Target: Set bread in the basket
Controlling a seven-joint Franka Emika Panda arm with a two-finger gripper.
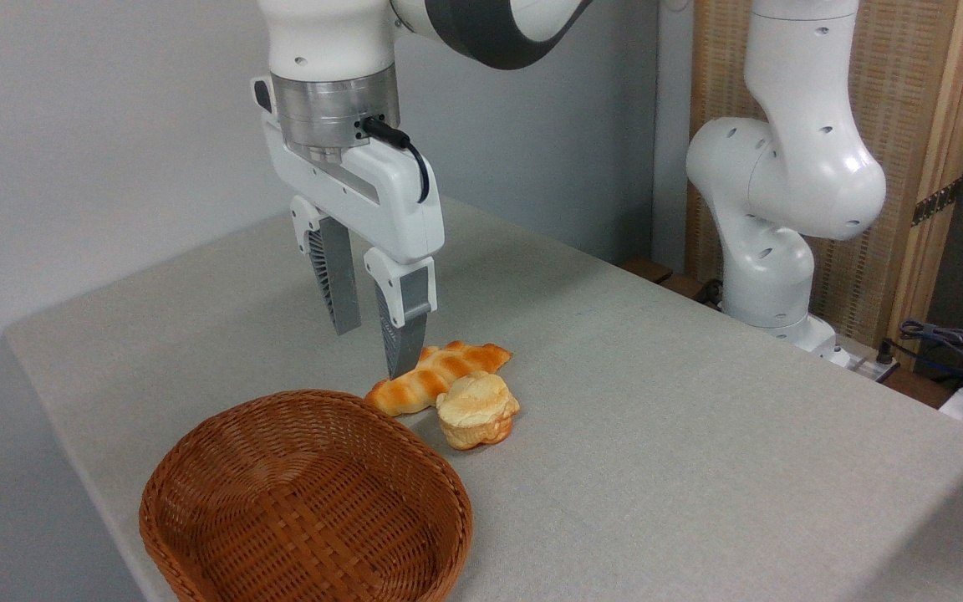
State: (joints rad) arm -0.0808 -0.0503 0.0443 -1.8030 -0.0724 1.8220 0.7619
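While hovering with jaws parted and empty, tool (pixel 374 351) best lowered astride bread (pixel 438 377), lying on bench (pixel 657 401) at basket's (pixel 306 502) one o'clock, keeping clear of bun (pixel 476 409) touching it

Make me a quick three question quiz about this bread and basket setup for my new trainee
1. True or false: the basket already holds the bread.
2. What lies against the braided loaf?
A. a small pale bun
B. a knife
C. a cup
3. Fill in: the gripper hangs above the loaf with its jaws ____.

Key
1. False; the loaf lies on the table.
2. A
3. open
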